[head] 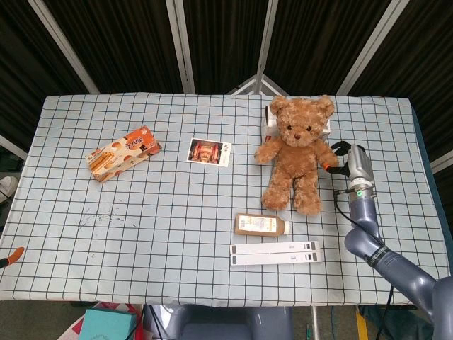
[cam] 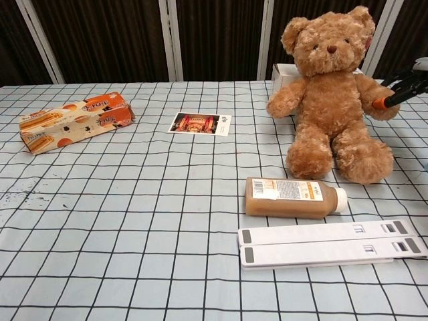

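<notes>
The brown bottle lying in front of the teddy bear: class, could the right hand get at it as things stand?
Probably yes. The bottle lies in the open, and the right hand is beside the teddy bear, though the bear's legs lie between them.
</notes>
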`<state>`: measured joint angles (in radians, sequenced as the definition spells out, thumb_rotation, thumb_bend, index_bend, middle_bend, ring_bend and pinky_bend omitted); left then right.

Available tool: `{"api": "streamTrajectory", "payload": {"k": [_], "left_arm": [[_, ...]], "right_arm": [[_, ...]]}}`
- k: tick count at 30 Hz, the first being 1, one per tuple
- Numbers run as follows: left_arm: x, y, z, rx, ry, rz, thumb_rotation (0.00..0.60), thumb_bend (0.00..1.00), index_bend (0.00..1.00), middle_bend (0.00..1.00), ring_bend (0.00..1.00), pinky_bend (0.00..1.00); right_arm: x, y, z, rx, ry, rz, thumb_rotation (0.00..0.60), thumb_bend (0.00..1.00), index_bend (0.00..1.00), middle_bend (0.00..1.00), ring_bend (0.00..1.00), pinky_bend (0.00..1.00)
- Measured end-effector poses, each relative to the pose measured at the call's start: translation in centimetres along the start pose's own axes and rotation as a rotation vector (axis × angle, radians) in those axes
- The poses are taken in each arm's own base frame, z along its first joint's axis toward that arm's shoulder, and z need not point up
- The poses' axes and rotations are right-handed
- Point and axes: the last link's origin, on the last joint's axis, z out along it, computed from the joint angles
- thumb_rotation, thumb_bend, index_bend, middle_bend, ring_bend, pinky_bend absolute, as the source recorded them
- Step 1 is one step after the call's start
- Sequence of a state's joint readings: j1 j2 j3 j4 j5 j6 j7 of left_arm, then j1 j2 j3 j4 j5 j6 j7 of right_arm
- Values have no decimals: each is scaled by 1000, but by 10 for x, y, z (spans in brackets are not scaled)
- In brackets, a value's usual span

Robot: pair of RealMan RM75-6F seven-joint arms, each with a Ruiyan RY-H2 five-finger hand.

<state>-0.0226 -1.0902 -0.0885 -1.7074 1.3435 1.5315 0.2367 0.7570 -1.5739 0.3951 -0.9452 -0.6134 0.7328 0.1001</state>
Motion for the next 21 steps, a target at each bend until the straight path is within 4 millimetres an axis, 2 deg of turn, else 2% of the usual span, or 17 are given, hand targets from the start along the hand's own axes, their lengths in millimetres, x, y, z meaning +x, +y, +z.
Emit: {"api": "streamTrajectory", "payload": {"k": [10,21], "left_arm": [[0,1,0,-9,-4,-3,600,239,132,0,0,30],[0,0,1,-3,-5,-4,600,239,131,0,0,30]], "right_arm": [[3,-4,0,20,14,8,600,320,414,521,343,0],[5,11,3,-28,1,4,600,320,414,520,343,0]]}}
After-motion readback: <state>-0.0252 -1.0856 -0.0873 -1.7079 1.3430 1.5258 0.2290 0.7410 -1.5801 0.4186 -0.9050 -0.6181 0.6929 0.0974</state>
